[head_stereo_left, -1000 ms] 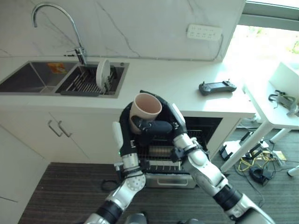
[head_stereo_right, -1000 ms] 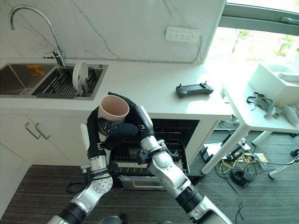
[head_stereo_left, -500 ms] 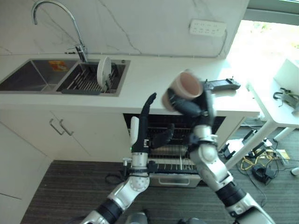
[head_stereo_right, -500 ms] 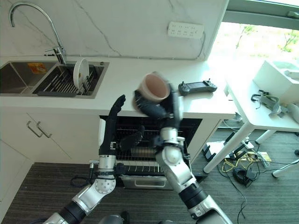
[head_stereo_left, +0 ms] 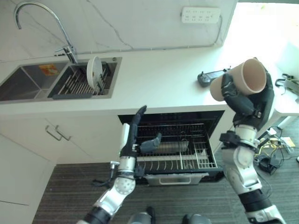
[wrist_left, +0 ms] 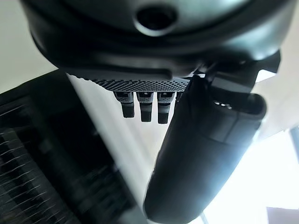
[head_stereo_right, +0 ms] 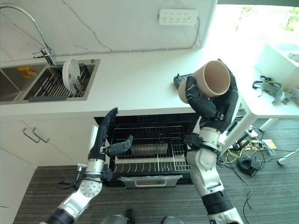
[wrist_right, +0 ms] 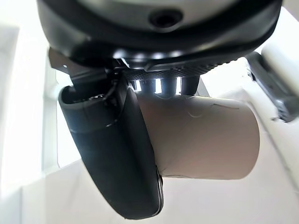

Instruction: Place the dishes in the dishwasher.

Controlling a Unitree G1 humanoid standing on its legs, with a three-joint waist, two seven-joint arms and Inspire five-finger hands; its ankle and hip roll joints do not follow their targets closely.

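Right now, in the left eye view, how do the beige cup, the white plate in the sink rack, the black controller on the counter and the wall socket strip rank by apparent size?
1. Beige cup, held near the camera by the right hand, so its rank is inflated.
2. Wall socket strip and black controller: look alike, not ranked.
3. White plate, standing nearly edge-on.

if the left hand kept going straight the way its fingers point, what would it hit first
Probably the marble wall behind the white countertop: the left hand, open, points up at it from before the open dishwasher. Depth is unclear.
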